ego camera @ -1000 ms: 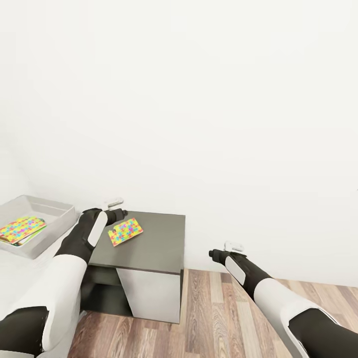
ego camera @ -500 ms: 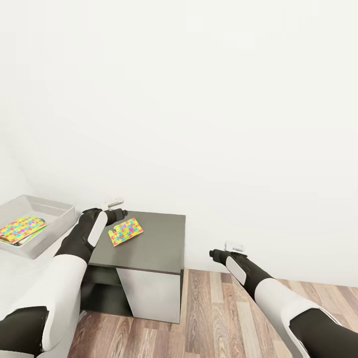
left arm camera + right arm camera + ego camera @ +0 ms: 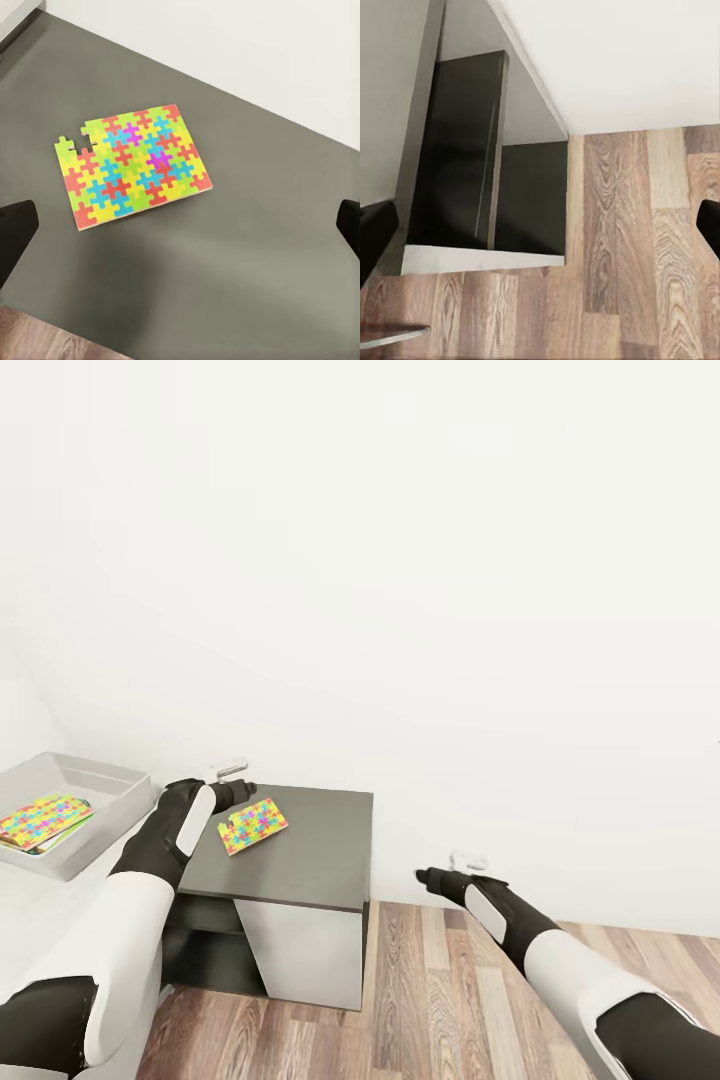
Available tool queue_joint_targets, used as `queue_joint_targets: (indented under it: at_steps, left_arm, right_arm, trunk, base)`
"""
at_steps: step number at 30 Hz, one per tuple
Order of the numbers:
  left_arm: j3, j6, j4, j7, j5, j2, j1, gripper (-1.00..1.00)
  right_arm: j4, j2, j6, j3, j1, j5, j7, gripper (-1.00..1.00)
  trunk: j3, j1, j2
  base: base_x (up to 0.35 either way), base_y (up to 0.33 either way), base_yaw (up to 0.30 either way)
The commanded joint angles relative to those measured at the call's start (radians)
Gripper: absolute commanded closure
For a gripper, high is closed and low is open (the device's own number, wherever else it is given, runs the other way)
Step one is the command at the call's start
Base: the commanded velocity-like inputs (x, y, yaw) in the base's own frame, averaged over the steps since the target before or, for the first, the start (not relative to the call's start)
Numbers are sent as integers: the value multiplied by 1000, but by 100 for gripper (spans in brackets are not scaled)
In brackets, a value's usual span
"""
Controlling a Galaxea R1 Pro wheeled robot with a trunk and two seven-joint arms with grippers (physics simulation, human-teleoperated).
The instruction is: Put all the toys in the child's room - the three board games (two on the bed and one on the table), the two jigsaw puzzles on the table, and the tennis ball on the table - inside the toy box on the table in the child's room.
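One puzzle (image 3: 252,826) lies flat on the grey table (image 3: 320,860), at eleven o'clock from you, under your wide-spread left claw (image 3: 180,225), ready for grasping, while your right claw (image 3: 540,225), also wide, idles over floor (image 3: 440,1000).

So there's a dark grey side table (image 3: 310,850) sitting around 7 o'clock in the head view, pushed up against a plain white wall (image 3: 400,560). It has a light front panel and an open shelf underneath. Wood plank floor (image 3: 440,1000) runs from 6 over to 4 o'clock. At 9 o'clock there's a white surface (image 3: 40,905).
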State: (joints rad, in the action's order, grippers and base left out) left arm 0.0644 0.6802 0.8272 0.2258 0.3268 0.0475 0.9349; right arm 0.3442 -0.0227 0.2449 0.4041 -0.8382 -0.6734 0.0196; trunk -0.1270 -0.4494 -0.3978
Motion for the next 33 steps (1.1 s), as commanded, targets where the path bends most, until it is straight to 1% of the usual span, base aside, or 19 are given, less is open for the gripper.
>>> queue_joint_targets:
  at_steps: [1,3,4,9,14,22,26,27,29,33]
  left_arm:
    - [0,4,1,7,11,0,1,-100]
    - [-1,3,1,7,11,0,1,-100]
    - [-1,3,1,7,11,0,1,-100]
    - [0,3,1,7,11,0,1,-100]
    - [-1,3,1,7,11,0,1,-100]
    - [-1,2,1,7,11,0,1,-100]
    - [-1,2,1,7,11,0,1,-100]
    - [-1,2,1,7,11,0,1,-100]
    - [-1,2,1,7,11,0,1,-100]
    - [-1,2,1,7,11,0,1,-100]
  right_arm:
    - [2,-9,4,4,1,-2,44,-100]
    - [2,-17,4,4,2,-2,83,-100]
    - [3,-24,4,4,3,-2,117,-100]
    - [3,-42,0,4,6,-2,208,-100]
    - [3,-50,-1,3,8,-2,252,-100]
    - [3,-73,-2,3,8,-4,310,-100]
    - [2,-81,-2,2,8,-4,360,-100]
    - [2,-84,-3,2,8,-5,383,-100]
    - [1,-86,-3,2,9,-5,419,-100]
    - [0,-89,-3,1,10,-7,469,-100]
  trunk:
    - [-2,-1,-2]
    - [-2,-1,-2]
    - [-2,-1,-2]
    - [-2,-1,-2]
    - [-2,-1,-2]
    - [-2,-1,-2]
    - [-2,-1,-2]
    - [-2,-1,-2]
    - [-2,-1,-2]
    - [-2,-1,-2]
  base:
    - [0,0,0]
    - [0,0,0]
    - [0,0,0]
    - [0,0,0]
    - [0,0,0]
    - [0,0,0]
    - [0,0,0]
    - [0,0,0]
    - [0,0,0]
    - [0,0,0]
